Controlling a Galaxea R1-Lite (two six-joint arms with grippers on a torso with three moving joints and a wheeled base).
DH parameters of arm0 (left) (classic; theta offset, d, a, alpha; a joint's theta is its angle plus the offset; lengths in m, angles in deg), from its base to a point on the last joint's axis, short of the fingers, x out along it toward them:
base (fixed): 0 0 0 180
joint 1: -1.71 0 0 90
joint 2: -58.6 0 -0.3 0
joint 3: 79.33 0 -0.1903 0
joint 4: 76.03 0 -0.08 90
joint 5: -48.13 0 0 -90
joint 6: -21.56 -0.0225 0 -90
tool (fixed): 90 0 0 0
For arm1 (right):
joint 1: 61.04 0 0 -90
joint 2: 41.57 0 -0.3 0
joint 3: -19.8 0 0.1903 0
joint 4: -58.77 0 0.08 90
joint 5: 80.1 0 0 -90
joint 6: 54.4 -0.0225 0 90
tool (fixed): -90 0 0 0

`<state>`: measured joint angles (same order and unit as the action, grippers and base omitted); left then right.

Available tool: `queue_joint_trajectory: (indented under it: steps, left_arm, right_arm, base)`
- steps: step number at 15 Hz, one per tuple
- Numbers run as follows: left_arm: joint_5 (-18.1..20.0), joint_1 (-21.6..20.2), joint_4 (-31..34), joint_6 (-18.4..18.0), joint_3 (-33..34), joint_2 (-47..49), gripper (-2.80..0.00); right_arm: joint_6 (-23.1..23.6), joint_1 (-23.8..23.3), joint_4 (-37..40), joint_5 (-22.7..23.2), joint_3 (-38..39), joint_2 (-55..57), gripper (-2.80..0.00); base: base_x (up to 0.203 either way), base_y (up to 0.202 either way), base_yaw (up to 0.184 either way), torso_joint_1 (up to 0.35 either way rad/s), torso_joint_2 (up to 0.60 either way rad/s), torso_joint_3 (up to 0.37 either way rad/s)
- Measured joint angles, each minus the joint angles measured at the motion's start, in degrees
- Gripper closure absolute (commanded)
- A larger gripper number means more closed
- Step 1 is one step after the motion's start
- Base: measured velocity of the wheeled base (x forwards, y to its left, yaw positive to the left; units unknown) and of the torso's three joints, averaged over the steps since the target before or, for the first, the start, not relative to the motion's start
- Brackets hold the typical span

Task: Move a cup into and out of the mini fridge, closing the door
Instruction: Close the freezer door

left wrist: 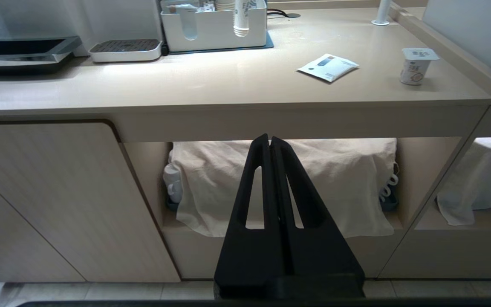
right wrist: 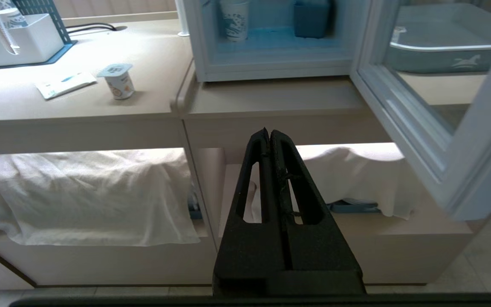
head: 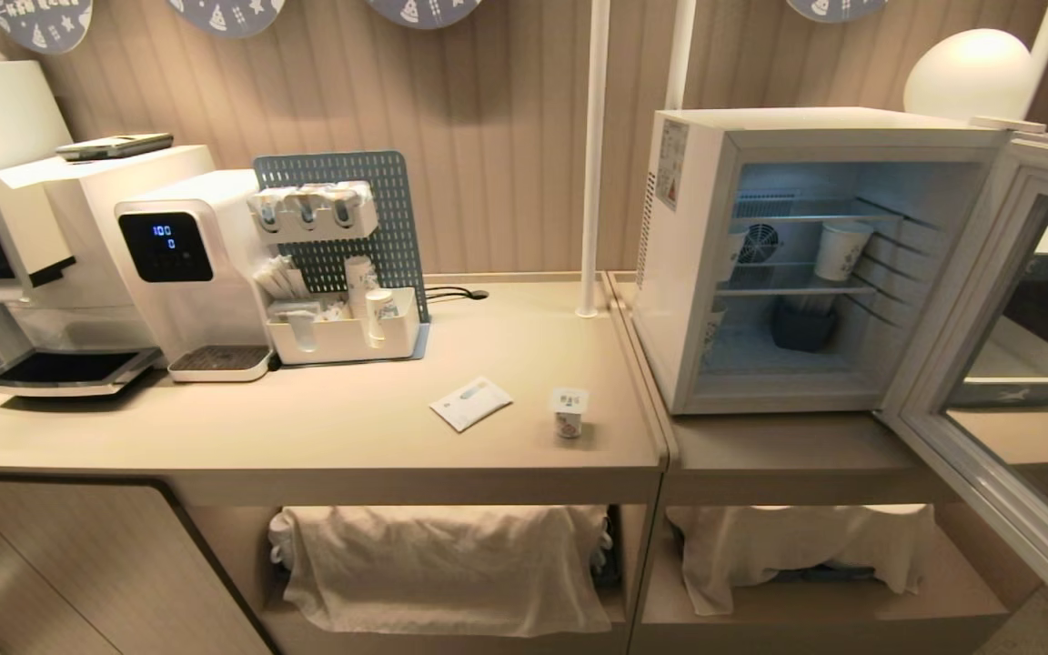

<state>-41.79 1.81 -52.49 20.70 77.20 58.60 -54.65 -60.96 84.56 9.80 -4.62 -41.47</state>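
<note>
Left gripper (left wrist: 270, 140) clenched, empty, parked below counter. Cup (head: 569, 411) upright on counter (head: 215, 428), packet (head: 470, 402) at its 9 o'clock — mini fridge (head: 688, 273) at 2 o'clock, door (head: 988, 364) wide open. Right gripper (right wrist: 270, 133) clenched, empty, parked low. Risk: light cup tips if nudged off-centre — open door may snag arm.

Fridge door (head: 1015, 364) cut off by frame edge.
</note>
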Motion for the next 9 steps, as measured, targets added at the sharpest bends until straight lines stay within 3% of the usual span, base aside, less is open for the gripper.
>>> queue_joint_trajectory:
  steps: [9]
  left_arm:
    - [0.01, 0.0, -0.04, -0.05, 0.0, 0.0, 0.0]
  right_arm:
    - [0.0, 0.0, 0.07, 0.0, 0.0, 0.04, 0.0]
  base:
    - [0.0, -0.194, 0.0, 0.004, 0.0, 0.001]
